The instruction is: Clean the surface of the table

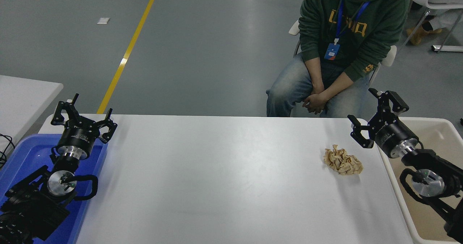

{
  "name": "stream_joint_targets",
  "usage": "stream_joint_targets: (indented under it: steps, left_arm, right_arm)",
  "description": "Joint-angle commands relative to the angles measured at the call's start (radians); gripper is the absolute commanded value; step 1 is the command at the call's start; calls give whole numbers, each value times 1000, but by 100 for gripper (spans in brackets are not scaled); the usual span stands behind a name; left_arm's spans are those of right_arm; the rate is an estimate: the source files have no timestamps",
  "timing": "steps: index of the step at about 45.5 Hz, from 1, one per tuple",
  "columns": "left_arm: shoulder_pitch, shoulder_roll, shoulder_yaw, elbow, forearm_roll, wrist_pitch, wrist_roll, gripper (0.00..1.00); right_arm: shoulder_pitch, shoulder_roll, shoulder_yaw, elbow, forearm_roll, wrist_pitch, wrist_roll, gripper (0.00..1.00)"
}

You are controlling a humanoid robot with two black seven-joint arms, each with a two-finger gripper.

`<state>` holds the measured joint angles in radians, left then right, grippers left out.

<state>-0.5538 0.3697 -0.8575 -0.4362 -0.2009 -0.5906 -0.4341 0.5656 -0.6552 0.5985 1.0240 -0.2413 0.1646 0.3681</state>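
A: From the head view, where is the bench [217, 179]?

B: The white bench fills the lower middle of the frame. The right tool [376, 119] hangs over its upper right corner, fingers spread and empty, beside the beige bin [439, 128].

A: Anything on it?

B: A crumpled tan paper wad [342, 161], just lower left of that tool. The left tool [84, 115], also spread, sits at lower left over a blue tray [21, 153].

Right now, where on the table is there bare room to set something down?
The table surface is bare from the blue bin under the left tool across to the crumpled paper. It is tight only at the right, between the paper, the right tool and the beige bin.
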Motion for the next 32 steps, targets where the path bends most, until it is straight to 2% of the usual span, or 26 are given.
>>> stream_joint_targets:
  steps: [1,9,14,27,32]
  left_arm:
    - [0,0,0,1,0,0,0,100]
    - [0,0,0,1,0,0,0,100]
    - [0,0,0,1,0,0,0,100]
    - [0,0,0,1,0,0,0,100]
    - [0,0,0,-1,0,0,0,100]
  right_arm:
    - [134,-112,-218,45,-173,-16,-5,100]
    - [180,-123,-266,34,-488,-105,-5,100]
    - [186,-123,-272,33,-648,-111,-5,100]
    - [214,-126,-301,36,-955,-116,3,100]
    - [246,-124,-379,36,-1073,-178,3,100]
